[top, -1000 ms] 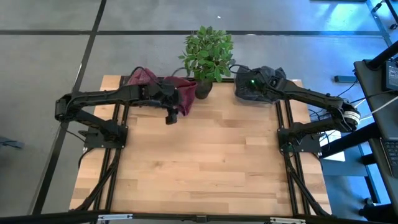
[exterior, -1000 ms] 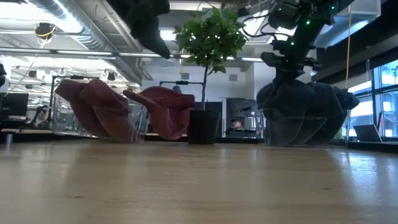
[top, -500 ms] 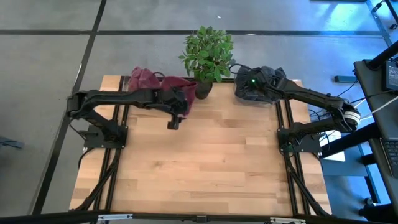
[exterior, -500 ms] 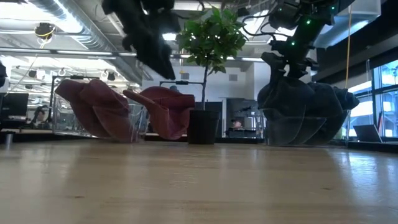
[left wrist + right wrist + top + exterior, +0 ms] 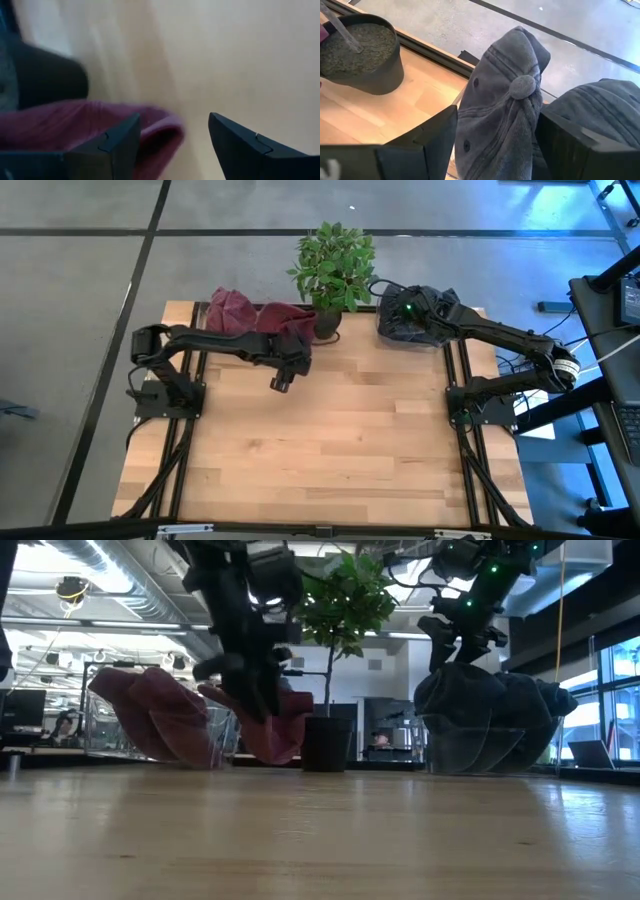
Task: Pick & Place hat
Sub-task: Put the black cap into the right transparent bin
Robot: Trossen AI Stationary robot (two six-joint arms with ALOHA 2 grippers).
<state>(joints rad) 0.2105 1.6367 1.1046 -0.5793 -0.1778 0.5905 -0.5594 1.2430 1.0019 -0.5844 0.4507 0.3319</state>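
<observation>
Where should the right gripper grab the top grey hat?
Judging from the right wrist view, pinch the crown of the grey hat at its top button, coming straight down. The right gripper already straddles that bunched ridge, fingers open.

Potted plant [image 5: 333, 265] at table's [image 5: 330, 450] back edge, hats [image 5: 262, 320] left, caps [image 5: 418, 315] right

The table [image 5: 330, 440] is pale blond wood in narrow strips, and at its twelve o'clock edge a leafy green plant [image 5: 335, 262] rises from a black pot [image 5: 362, 60] filled with grey-green gravel. At about eleven o'clock lie plain maroon hats [image 5: 258, 320], one of them [image 5: 85, 127] showing dusky red between the left gripper's [image 5: 172, 142] dark fingers. At about one o'clock sits a heap of faded blue-grey hats [image 5: 420, 315], the nearest [image 5: 507, 110] with stitched seams, small dark eyelets and a matching top button, between the black fingers of the right gripper [image 5: 492, 145].
</observation>
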